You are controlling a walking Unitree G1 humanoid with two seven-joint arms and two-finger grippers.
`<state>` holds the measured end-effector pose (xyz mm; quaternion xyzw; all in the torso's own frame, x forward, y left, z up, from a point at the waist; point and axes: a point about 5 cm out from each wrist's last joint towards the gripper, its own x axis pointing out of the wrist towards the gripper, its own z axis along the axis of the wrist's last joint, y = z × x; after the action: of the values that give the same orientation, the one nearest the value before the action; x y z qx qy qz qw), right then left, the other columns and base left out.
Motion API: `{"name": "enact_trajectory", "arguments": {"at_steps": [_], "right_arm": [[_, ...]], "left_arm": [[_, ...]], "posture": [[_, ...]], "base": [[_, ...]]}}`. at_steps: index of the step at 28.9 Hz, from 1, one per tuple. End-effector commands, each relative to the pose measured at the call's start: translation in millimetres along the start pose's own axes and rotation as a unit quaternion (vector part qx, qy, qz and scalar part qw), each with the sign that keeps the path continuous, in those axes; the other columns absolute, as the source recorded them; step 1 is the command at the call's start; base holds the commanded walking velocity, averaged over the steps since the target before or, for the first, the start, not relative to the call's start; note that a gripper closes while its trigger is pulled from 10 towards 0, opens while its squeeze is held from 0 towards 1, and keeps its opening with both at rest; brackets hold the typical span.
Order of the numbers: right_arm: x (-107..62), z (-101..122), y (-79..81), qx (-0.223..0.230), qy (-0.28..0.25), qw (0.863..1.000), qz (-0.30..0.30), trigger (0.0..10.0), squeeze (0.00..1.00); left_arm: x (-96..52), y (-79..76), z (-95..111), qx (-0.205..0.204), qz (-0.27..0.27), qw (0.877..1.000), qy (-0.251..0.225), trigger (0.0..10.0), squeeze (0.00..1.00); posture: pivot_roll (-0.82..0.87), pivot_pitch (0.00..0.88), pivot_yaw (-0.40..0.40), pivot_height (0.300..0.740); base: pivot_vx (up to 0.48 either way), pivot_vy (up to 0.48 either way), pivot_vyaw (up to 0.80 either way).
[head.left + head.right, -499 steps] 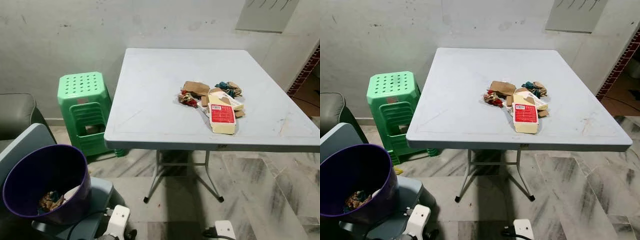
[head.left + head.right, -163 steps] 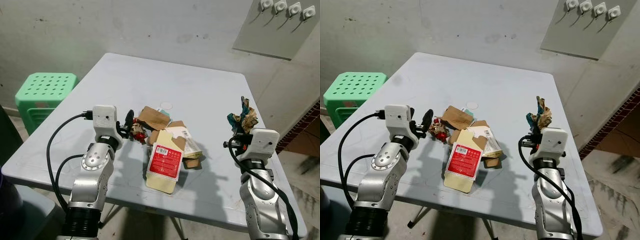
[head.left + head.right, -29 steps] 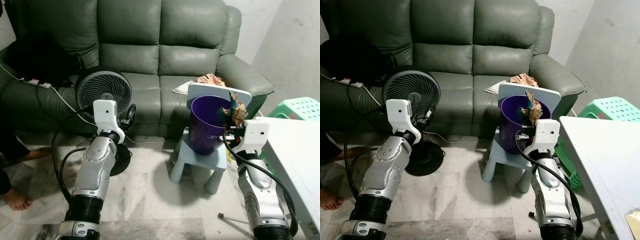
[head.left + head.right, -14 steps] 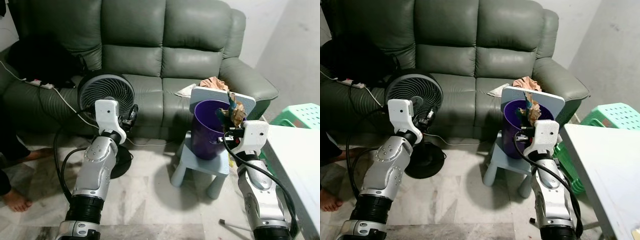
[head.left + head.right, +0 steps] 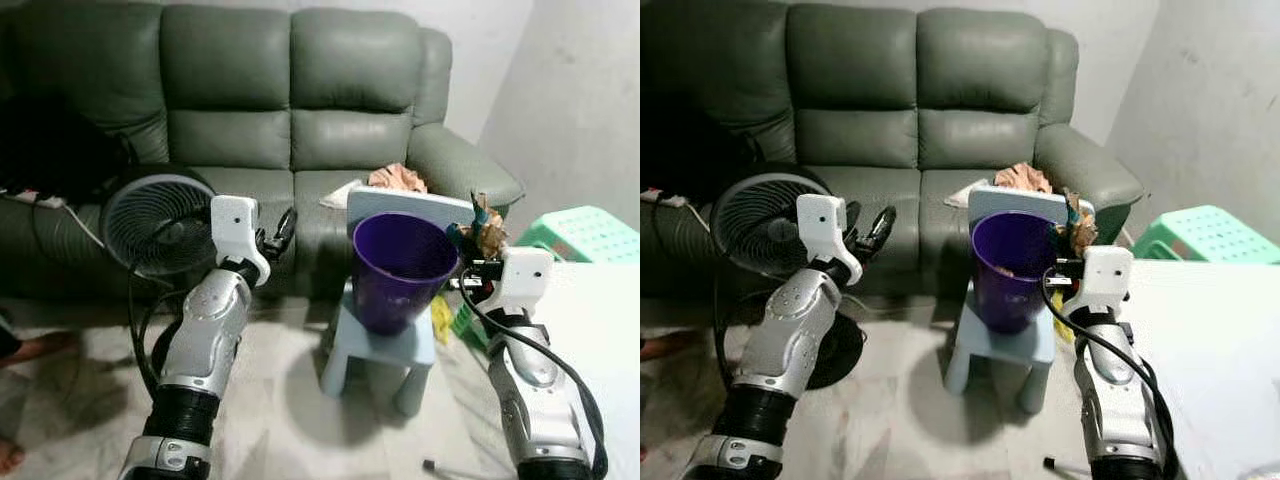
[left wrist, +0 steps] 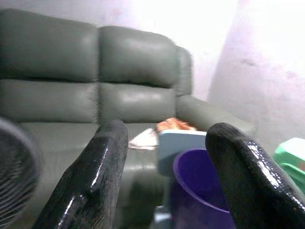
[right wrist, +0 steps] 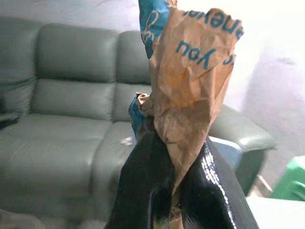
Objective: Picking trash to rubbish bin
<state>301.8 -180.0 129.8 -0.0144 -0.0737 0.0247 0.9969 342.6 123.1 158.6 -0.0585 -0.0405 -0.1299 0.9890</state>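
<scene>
while right gripper (image 5: 480, 232) clamps wrapper (image 7: 190, 71), beside bin (image 5: 397, 268) rim

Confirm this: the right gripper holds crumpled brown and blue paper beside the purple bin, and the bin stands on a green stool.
Not quite. The purple bin stands on a small light blue stool, as the left eye view shows; the green stool is farther right. The rest holds: the right gripper is shut on the crumpled brown and blue paper beside the bin.

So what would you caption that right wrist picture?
Right hand clamps a crumpled brown-and-blue paper wrapper, with a grey-green sofa behind.
</scene>
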Motion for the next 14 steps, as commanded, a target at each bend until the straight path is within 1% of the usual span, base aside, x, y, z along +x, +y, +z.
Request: {"name": "enact_trajectory", "arguments": {"at_steps": [1,2,3,6,8,10,13,14], "right_arm": [[3.0,4.1,0.4,-0.013,-0.006,1.000,0.007,10.0,0.00],[3.1,4.0,0.4,-0.012,-0.006,1.000,0.007,10.0,0.00],[3.1,3.8,0.3,-0.010,-0.006,1.000,0.006,10.0,0.00],[3.4,3.8,0.0,-0.007,-0.007,1.000,0.004,10.0,0.00],[3.4,4.5,0.2,-0.006,-0.011,1.000,0.005,10.0,0.00],[3.3,4.3,0.9,0.004,-0.010,1.000,0.006,10.0,0.00],[4.3,4.4,1.3,-0.017,-0.006,1.000,0.011,10.0,0.00],[4.3,4.4,1.3,-0.017,-0.006,1.000,0.011,10.0,0.00]], "left_arm": [[1.9,0.4,0.9,0.001,0.001,1.000,0.002,10.0,0.00],[2.0,0.3,0.9,0.001,0.001,1.000,0.002,10.0,0.00],[2.1,0.2,1.0,0.001,0.001,1.000,0.002,10.0,0.00],[2.5,-0.3,1.4,0.001,0.001,1.000,0.001,10.0,0.00],[2.7,-0.4,1.5,0.001,0.001,1.000,0.001,10.0,0.00],[3.1,0.0,1.6,0.001,0.001,1.000,0.001,10.0,0.00],[3.6,0.1,2.0,0.001,0.001,1.000,0.000,10.0,0.00],[3.6,0.1,2.0,0.001,0.001,1.000,0.000,10.0,0.00]], "posture": [[-0.01,0.000,-0.085,0.740],[-0.01,0.000,-0.085,0.740],[-0.01,0.000,-0.085,0.740],[-0.01,0.000,-0.085,0.740],[-0.01,0.000,-0.085,0.740],[-0.01,0.000,-0.085,0.740],[-0.01,0.000,-0.085,0.740],[-0.01,0.000,-0.085,0.740]], "base": [[0.465,0.000,0.00],[0.465,0.000,0.00],[0.330,0.000,0.47],[0.372,0.000,0.72],[0.461,0.000,0.51],[0.396,0.000,0.00],[0.463,0.000,0.00],[0.465,0.000,0.00]]}}
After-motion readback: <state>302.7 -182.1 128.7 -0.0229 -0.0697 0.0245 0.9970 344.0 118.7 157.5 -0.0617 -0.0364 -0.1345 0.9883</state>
